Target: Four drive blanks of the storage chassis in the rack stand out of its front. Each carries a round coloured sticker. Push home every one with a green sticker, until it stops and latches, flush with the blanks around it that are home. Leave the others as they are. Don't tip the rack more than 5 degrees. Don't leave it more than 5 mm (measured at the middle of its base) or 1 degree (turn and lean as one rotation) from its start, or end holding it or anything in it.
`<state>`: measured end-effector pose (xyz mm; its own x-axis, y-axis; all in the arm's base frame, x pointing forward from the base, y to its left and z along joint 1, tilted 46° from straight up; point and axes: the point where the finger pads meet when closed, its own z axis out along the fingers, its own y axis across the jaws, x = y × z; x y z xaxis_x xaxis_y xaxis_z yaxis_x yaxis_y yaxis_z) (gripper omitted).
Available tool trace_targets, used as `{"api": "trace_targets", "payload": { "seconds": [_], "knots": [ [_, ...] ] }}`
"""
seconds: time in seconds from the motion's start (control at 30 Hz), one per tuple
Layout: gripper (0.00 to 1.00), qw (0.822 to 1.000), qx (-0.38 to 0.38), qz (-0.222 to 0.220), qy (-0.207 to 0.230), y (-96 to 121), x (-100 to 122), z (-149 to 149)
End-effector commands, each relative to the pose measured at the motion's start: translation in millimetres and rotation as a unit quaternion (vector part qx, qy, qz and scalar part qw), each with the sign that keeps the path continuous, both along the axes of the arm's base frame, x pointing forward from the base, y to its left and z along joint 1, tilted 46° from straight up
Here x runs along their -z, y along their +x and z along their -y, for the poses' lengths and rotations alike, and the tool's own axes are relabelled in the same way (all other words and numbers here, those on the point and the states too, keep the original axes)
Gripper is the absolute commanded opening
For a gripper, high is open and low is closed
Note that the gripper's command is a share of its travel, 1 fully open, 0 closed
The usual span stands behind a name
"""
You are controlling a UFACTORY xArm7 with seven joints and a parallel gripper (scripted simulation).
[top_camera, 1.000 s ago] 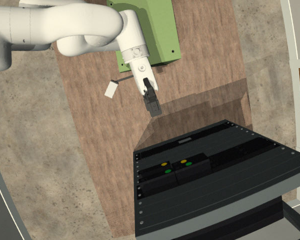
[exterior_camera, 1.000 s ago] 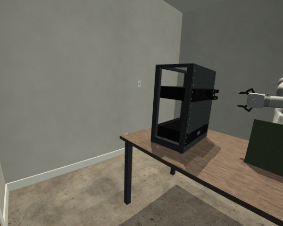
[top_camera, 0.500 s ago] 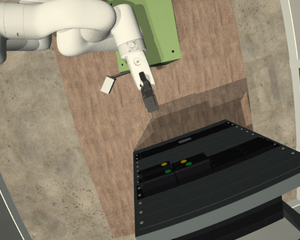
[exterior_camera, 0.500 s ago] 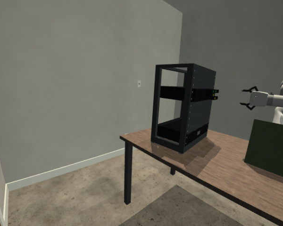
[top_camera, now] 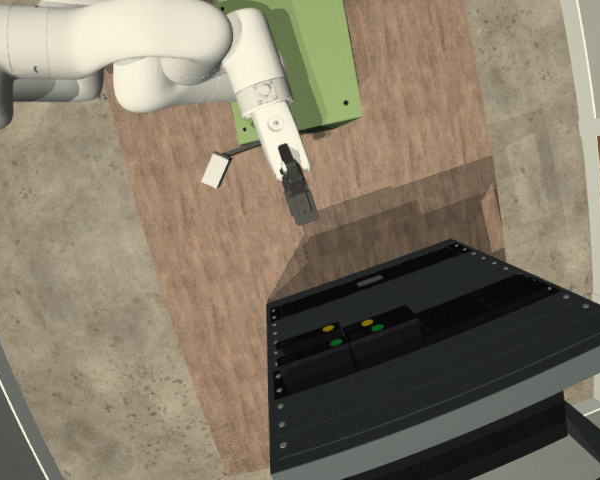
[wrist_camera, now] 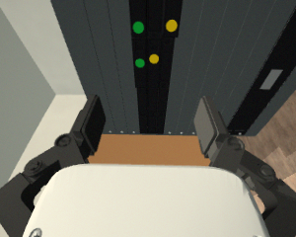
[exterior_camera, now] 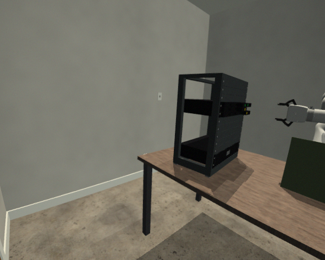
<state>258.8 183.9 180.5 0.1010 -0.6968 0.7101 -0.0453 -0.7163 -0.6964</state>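
The dark rack (top_camera: 445, 372) (exterior_camera: 229, 84) (wrist_camera: 104, 59) stands on the wooden table (top_camera: 186, 258) (exterior_camera: 255, 190). Four blanks stand out of its front in a two-by-two block. The upper two carry green stickers (top_camera: 336, 342) (top_camera: 377, 327) (exterior_camera: 247, 104) (wrist_camera: 138, 27) (wrist_camera: 140, 62). The lower two carry yellow stickers (top_camera: 328, 328) (top_camera: 367, 322) (exterior_camera: 246, 112) (wrist_camera: 172, 25) (wrist_camera: 154, 58). My gripper (top_camera: 303, 209) (exterior_camera: 281, 114) (wrist_camera: 149, 108) is open and empty. It points at the rack front at about the blanks' height, a clear gap away from them.
A green box (top_camera: 321, 62) (exterior_camera: 311, 168) sits on the table behind the gripper, by the arm's base. A dark unit (exterior_camera: 227, 152) fills the rack's bottom bay. The table's edge runs close to the left of the rack.
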Motion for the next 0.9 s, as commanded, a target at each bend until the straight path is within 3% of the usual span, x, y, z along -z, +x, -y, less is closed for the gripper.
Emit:
{"api": "trace_targets", "payload": {
  "seconds": [0.0, 0.3, 0.77, 0.87],
  "knots": [
    [1.0, 1.0, -0.001, 0.0, 0.001, 3, 0, -2],
    [1.0, 1.0, -0.001, 0.0, 0.001, 22, 4, -6],
    [1.0, 1.0, -0.001, 0.0, 0.001, 95, 21, -22],
    [1.0, 1.0, -0.001, 0.0, 0.001, 101, 22, -23]
  ]
}}
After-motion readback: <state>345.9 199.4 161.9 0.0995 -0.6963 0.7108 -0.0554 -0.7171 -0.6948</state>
